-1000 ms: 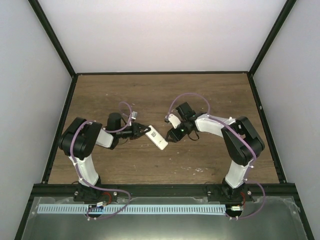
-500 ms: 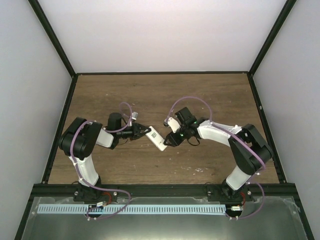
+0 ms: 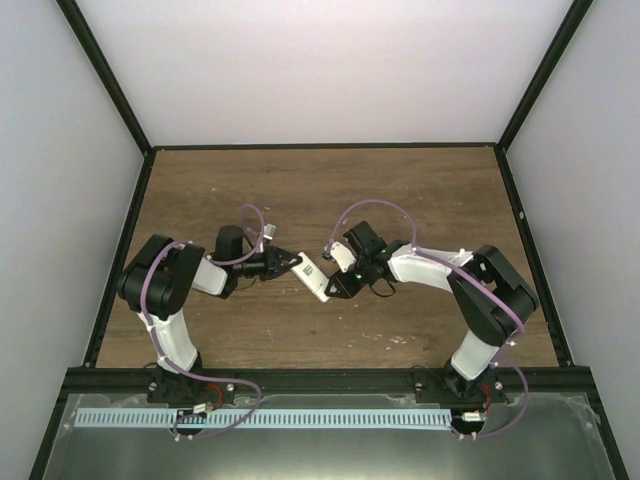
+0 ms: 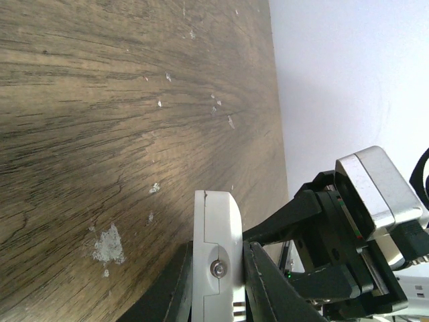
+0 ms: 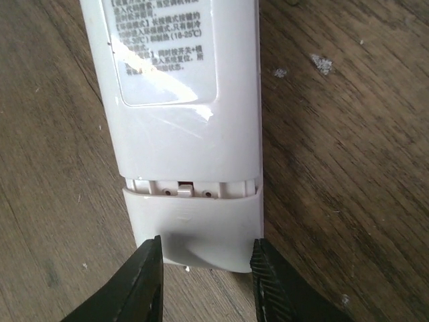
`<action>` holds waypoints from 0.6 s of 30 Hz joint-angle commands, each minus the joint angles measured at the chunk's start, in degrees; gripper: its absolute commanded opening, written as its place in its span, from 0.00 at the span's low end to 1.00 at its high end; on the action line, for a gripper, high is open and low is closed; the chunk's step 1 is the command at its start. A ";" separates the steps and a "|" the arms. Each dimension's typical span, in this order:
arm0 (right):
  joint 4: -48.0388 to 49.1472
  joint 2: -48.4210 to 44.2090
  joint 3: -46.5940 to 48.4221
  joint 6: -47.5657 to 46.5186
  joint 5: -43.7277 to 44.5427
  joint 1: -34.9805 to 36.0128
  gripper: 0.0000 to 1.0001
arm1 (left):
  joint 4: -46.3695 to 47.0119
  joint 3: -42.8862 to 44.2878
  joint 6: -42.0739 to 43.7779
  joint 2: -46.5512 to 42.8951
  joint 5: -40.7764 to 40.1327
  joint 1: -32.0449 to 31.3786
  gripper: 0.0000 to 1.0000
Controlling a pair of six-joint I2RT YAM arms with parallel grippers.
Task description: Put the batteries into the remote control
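The white remote control (image 3: 313, 277) is held above the table between both arms, its labelled back (image 5: 175, 74) facing the right wrist camera. My left gripper (image 3: 296, 265) is shut on one end of the remote (image 4: 216, 235), one finger on each face. A plain white cover piece (image 5: 194, 228) sits on the remote's other end, with a narrow gap showing the compartment edge. My right gripper (image 5: 206, 275) is closed on the cover's sides, and it also shows in the top view (image 3: 335, 288). The orange batteries are not in view.
The brown wooden table (image 3: 320, 190) is walled in by white panels and a black frame. The right arm's gripper body (image 4: 335, 235) shows just behind the remote in the left wrist view. White flecks (image 4: 107, 245) mark the wood.
My right gripper has moved to the remote's free end and now holds the cover there. The left gripper and remote have barely moved.
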 commanded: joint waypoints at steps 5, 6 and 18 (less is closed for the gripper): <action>1.35 2.42 2.11 -0.27 -0.65 0.02 0.28 | 1.18 0.32 0.97 0.70 0.65 -0.15 0.00; 1.40 2.80 2.23 -0.34 -0.77 0.02 0.28 | 1.38 0.28 0.99 0.71 0.78 -0.15 0.00; 0.52 6.84 5.05 -2.77 -2.64 -0.14 0.27 | 8.73 -0.52 -2.14 4.39 2.73 0.17 0.00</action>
